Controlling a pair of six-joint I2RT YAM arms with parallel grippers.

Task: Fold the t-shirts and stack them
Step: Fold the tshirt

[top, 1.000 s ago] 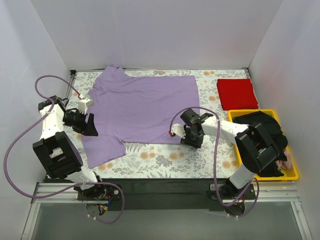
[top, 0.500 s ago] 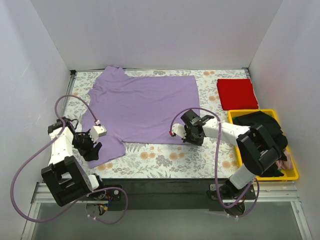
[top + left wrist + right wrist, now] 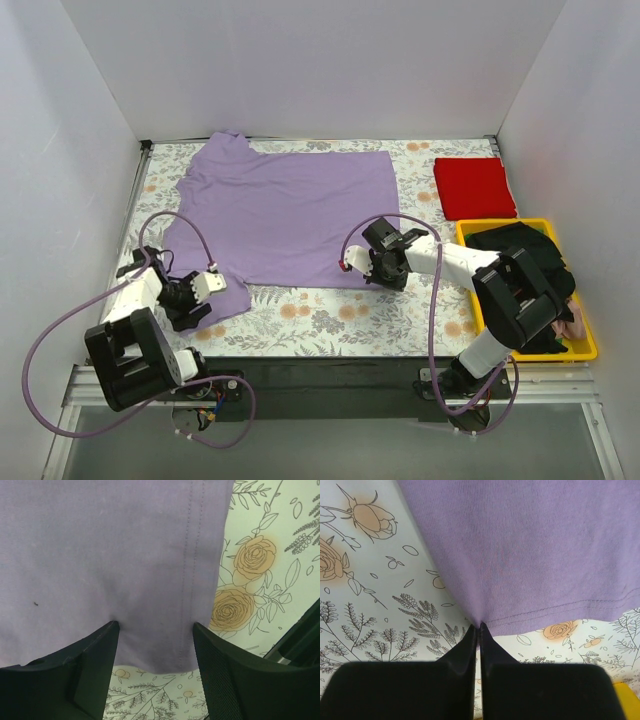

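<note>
The lavender-purple t-shirt (image 3: 285, 215) lies spread flat on the floral cloth. A folded red t-shirt (image 3: 474, 187) lies at the back right. My left gripper (image 3: 200, 305) is open at the shirt's near-left sleeve; in the left wrist view its fingers (image 3: 95, 650) straddle the sleeve's hemmed corner (image 3: 165, 645). My right gripper (image 3: 377, 272) is shut on the shirt's near-right bottom corner; in the right wrist view the hem (image 3: 485, 622) is pinched between the closed fingertips (image 3: 479, 630).
A yellow tray (image 3: 580, 345) holding dark clothes stands at the right, next to the right arm. The grey-and-orange floral cloth (image 3: 330, 315) covers the table. White walls enclose the table on three sides.
My left arm has swung down from the left edge toward the near-left sleeve and now straddles its corner. The right gripper stayed at the shirt's bottom corner.
</note>
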